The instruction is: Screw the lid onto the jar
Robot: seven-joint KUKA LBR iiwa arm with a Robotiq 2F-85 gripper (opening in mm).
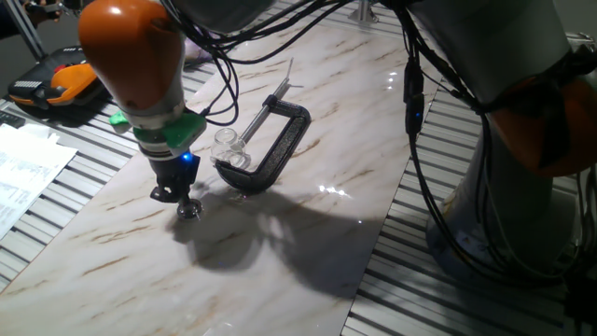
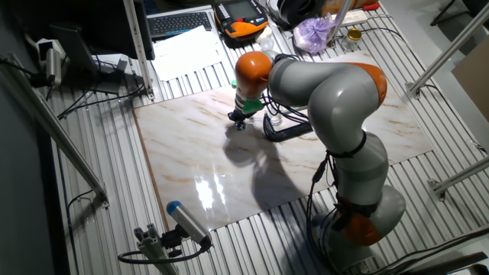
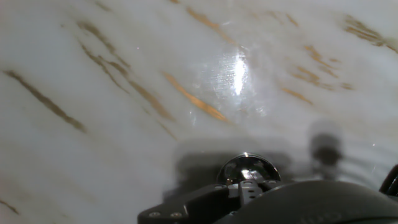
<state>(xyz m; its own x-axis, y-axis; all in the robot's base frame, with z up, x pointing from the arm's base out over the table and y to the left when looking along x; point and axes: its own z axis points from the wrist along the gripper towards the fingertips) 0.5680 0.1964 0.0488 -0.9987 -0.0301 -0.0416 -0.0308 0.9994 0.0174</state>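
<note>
The lid (image 1: 189,209) is a small shiny round cap at my gripper's tips, just over the marble board (image 1: 308,243). My gripper (image 1: 182,199) appears shut on it. In the hand view the lid (image 3: 247,169) shows as a shiny dome right at the fingertip hardware, with its shadow on the marble. The clear jar (image 1: 227,143) stands upright to the right of the gripper, in the mouth of the black C-clamp (image 1: 284,140). In the other fixed view the gripper (image 2: 240,122) is left of the clamp (image 2: 287,131); the jar is small there but can be made out.
Papers (image 1: 28,168) and an orange-and-black device (image 1: 56,86) lie on the slatted table left of the board. Black cables (image 1: 415,103) hang from the arm over the board's right side. A keyboard (image 2: 179,23) and a purple bag (image 2: 315,34) sit at the far side.
</note>
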